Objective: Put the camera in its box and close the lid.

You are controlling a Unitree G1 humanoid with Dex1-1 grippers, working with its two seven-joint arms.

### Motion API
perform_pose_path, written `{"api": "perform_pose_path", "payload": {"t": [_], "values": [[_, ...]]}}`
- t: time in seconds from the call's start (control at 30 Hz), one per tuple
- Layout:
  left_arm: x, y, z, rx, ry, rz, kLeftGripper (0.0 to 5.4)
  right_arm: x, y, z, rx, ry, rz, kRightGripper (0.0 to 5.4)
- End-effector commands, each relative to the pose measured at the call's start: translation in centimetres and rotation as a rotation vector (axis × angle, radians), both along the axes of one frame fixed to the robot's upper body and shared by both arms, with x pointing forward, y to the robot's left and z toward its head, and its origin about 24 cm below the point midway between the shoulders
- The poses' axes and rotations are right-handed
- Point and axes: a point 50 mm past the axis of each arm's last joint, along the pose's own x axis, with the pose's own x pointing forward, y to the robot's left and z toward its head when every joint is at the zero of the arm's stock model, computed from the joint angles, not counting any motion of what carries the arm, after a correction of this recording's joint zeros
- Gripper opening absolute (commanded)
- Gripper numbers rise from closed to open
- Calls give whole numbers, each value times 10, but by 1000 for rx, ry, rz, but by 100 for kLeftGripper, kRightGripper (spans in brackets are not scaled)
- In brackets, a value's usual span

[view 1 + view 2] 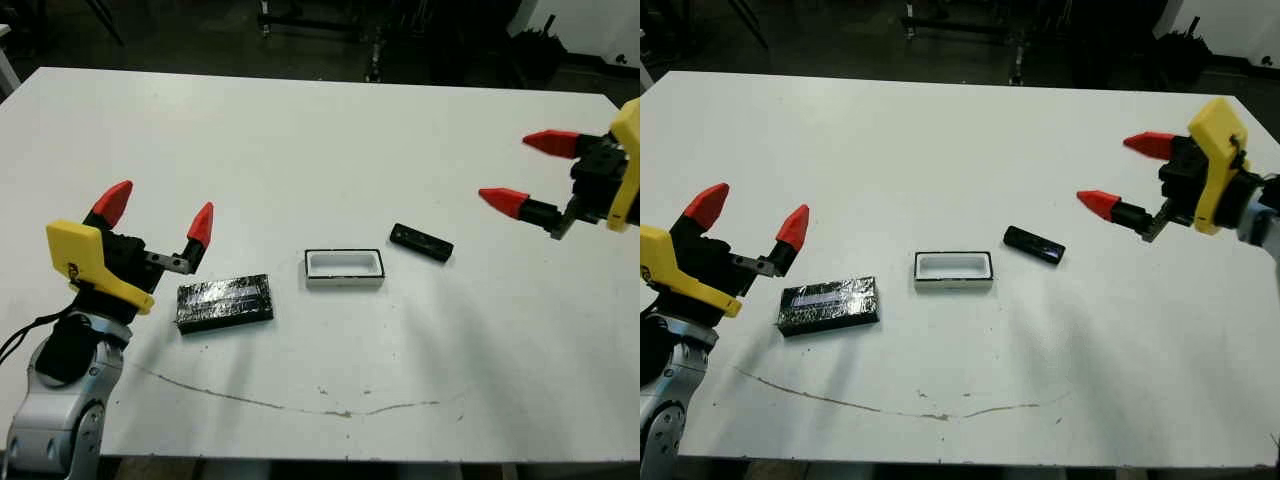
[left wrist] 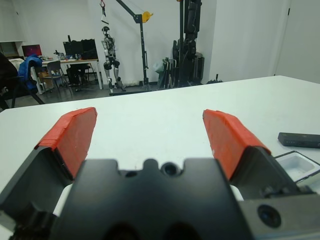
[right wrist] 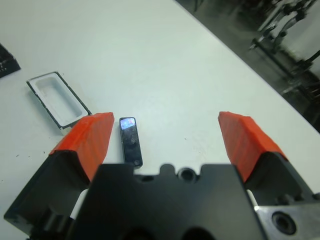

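Black camera (image 1: 421, 241) beside box (image 1: 345, 268) | lid (image 1: 224, 301) left | table (image 1: 300, 130)

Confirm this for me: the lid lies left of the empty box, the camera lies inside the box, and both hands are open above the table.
One thing is wrong: the camera is not inside the box; it lies on the table just right of it, as the left eye view shows. The lid does lie left of the empty box, and the left hand and right hand are open.

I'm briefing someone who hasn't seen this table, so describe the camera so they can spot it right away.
On the white table, three things lie in a row near the middle. The camera is the one nearest the right gripper, beside the white-lined box. It is the smallest, a thin black bar, unlike the shiny, wrinkled lid.
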Motion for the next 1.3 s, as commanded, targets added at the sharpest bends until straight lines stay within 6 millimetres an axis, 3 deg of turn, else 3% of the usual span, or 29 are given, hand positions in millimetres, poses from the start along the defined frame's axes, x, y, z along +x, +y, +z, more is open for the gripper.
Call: {"api": "perform_pose_path", "payload": {"t": [0.03,0.43,0.93,1.17,1.3], "values": [[0,2,-2,24,16,5,540,11,2,-10,-19,22,22,539],[1,1,-2,-2,12,2,540,32,11,-31,-141,87,21,539],[1,0,-2,-7,20,-3,540,38,36,-50,-212,134,80,539],[0,0,-4,9,25,1,540,37,40,-61,-189,196,84,539],[0,0,-5,-3,30,-1,540,35,42,-66,-258,162,124,539]]}}
